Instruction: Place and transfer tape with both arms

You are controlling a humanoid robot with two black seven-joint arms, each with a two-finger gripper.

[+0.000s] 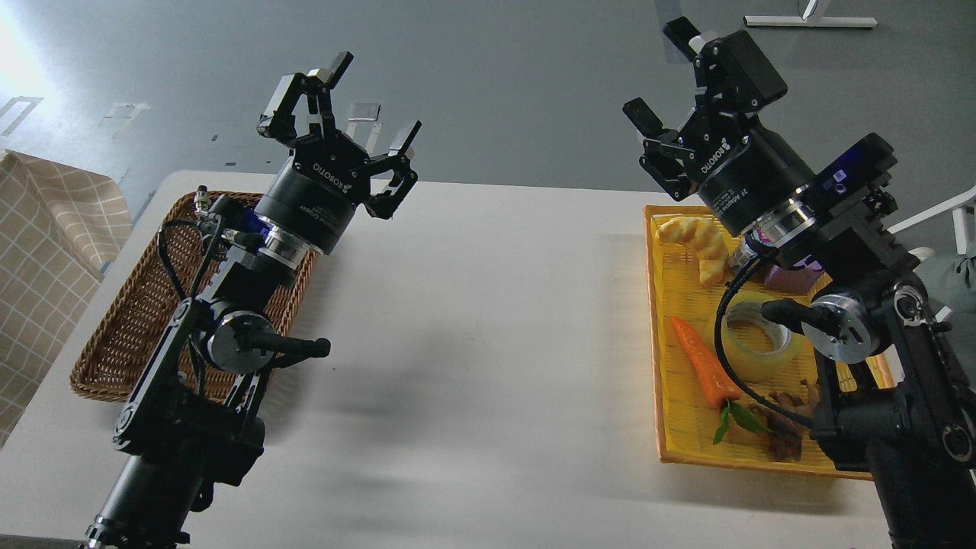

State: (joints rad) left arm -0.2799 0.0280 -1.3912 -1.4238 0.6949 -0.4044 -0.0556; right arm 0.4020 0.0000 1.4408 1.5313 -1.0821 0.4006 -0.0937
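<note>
The tape point(759, 345), a translucent yellow roll with a pale core, lies flat in the yellow tray point(660, 358) at the right, partly hidden behind my right arm and its cable. My right gripper point(662, 72) is raised well above the tray's far end, open, with nothing between its fingers. My left gripper point(341, 126) is held up above the far end of the wicker basket point(122, 335), fingers spread open and empty. Both grippers are far from the tape.
In the yellow tray lie a croissant-like pastry point(698, 242), a carrot point(705, 364), a purple item point(793, 280) and a brown root-like piece point(785, 427). The brown wicker basket sits at the table's left. A checked cloth point(46, 244) hangs at far left.
</note>
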